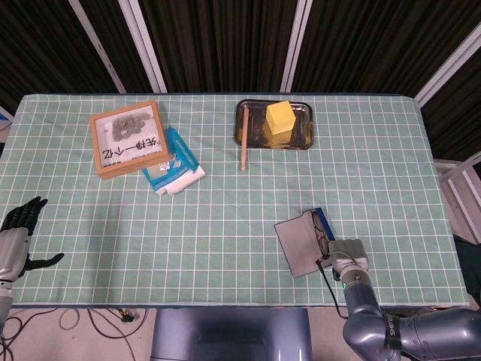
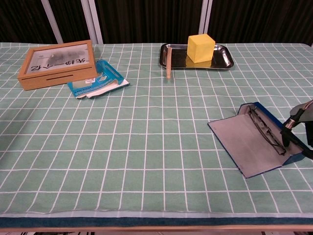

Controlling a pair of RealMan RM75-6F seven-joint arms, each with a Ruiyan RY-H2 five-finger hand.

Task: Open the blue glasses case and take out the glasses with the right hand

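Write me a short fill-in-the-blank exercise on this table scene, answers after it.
1. The glasses case lies with its lid ____.
2. The glasses are still ____ the case.
3. The yellow block sits on the metal ____.
4. The wooden stick leans on the tray's ____ edge, as the chest view shows it.

Missing words: open; inside; tray; left
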